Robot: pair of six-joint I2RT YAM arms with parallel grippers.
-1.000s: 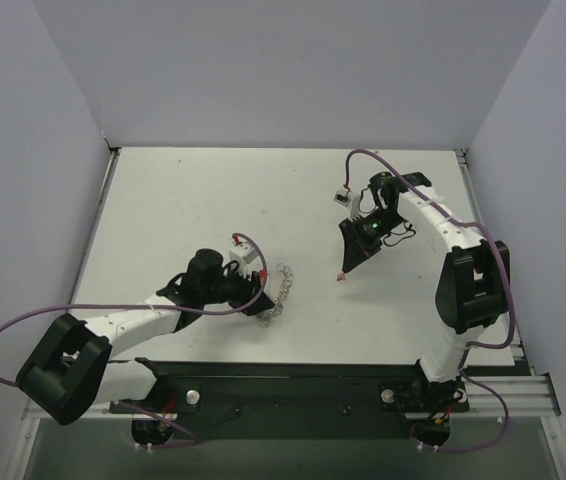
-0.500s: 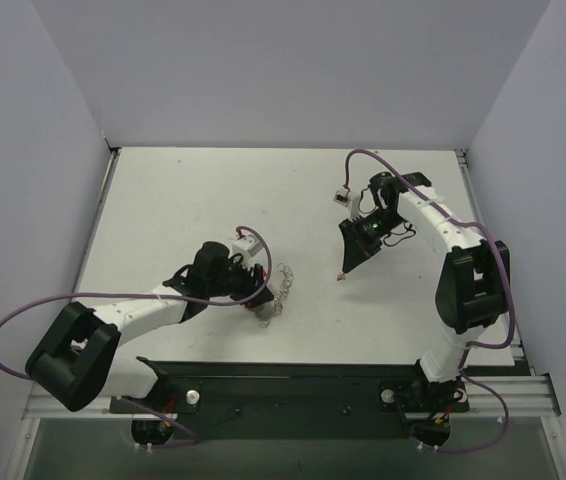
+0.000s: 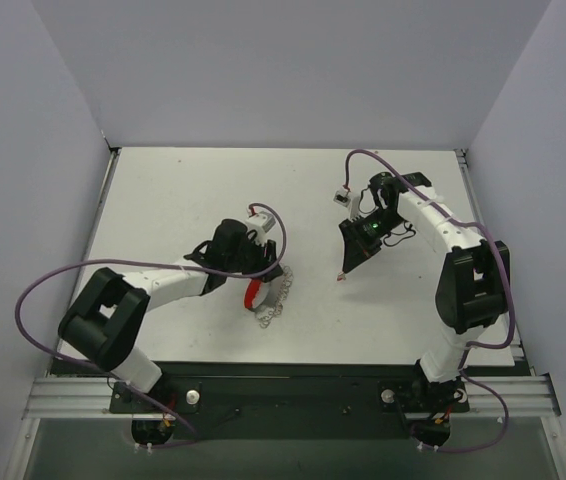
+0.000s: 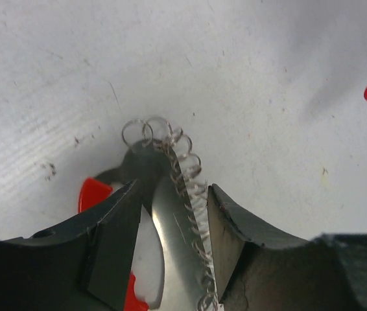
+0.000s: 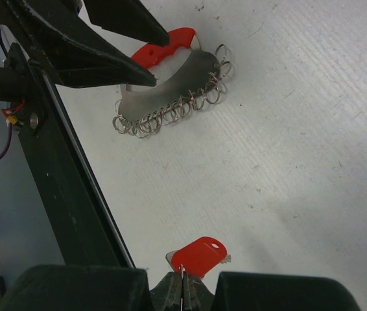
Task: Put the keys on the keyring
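Note:
The keyring is a curved silver plate [image 5: 164,87] with a thin red band [image 5: 164,44] on one edge and a row of silver wire rings [image 5: 170,113] on the other. It lies near the table's middle [image 3: 275,295]. My left gripper [image 3: 258,288] stands over it. In the left wrist view its jaws [image 4: 170,194] are astride the plate [image 4: 170,220], the right finger above the rings [image 4: 187,162], with a gap at the left finger. My right gripper [image 5: 183,275] is shut on a red-headed key [image 5: 200,254], held above the table [image 3: 341,275], apart from the rings.
A black rail [image 3: 293,375] runs along the near table edge; it also shows in the right wrist view [image 5: 73,194]. Grey walls close off the left, back and right. Purple cables loop beside both arms.
My left arm has swung its wrist right and farther out over the plate, and the red band has come into view beside the fingers. The right arm and key have not moved.

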